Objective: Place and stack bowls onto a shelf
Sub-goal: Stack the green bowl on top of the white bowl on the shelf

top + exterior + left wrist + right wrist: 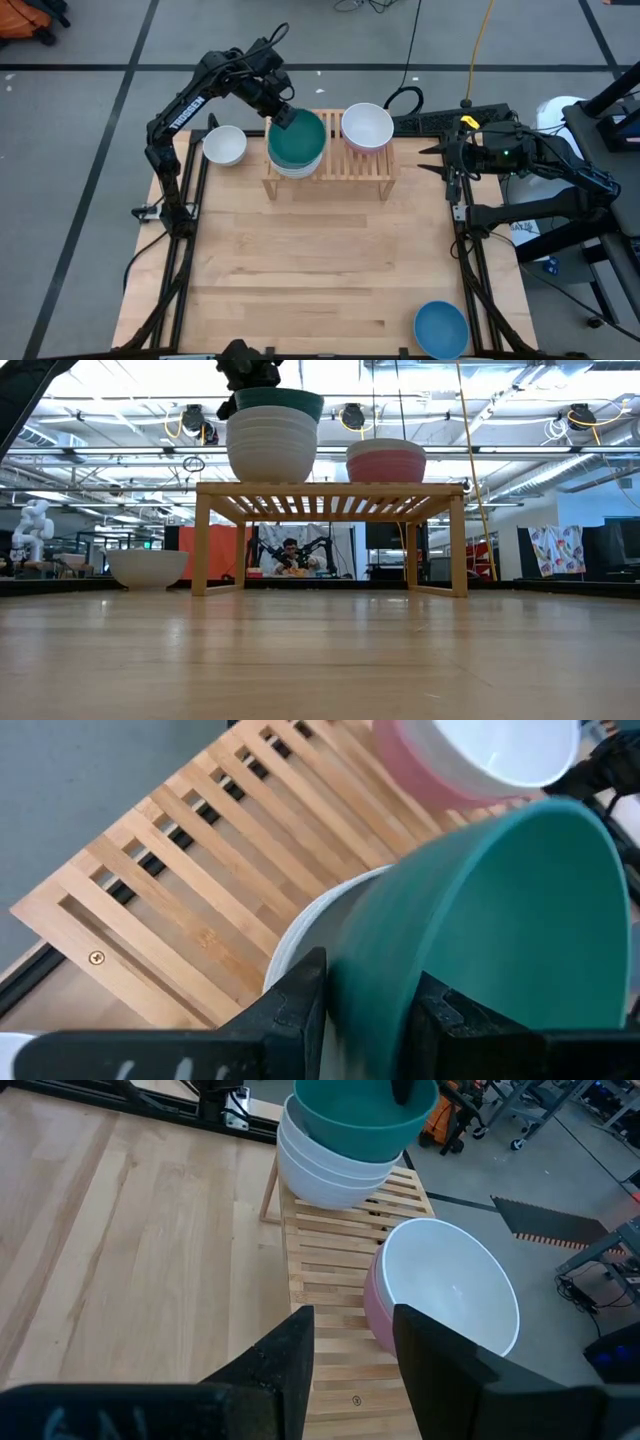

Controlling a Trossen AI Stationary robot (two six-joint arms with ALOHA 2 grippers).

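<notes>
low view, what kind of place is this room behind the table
Probably a robotics lab or workshop: open ceiling with hanging cables, another arm rig with a seated person, and a white robot figure at the side.

shelf — teal bowl held over white stack | pink bowl beside

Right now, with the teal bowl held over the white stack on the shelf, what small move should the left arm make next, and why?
Probably lower the left end effector and level the bowl. Its fingers straddle the rim of the teal bowl, which is still held tilted over the stack of white bowls on the shelf, so it has to sit level in the stack before letting go. The right end effector waits open beside the shelf.
</notes>
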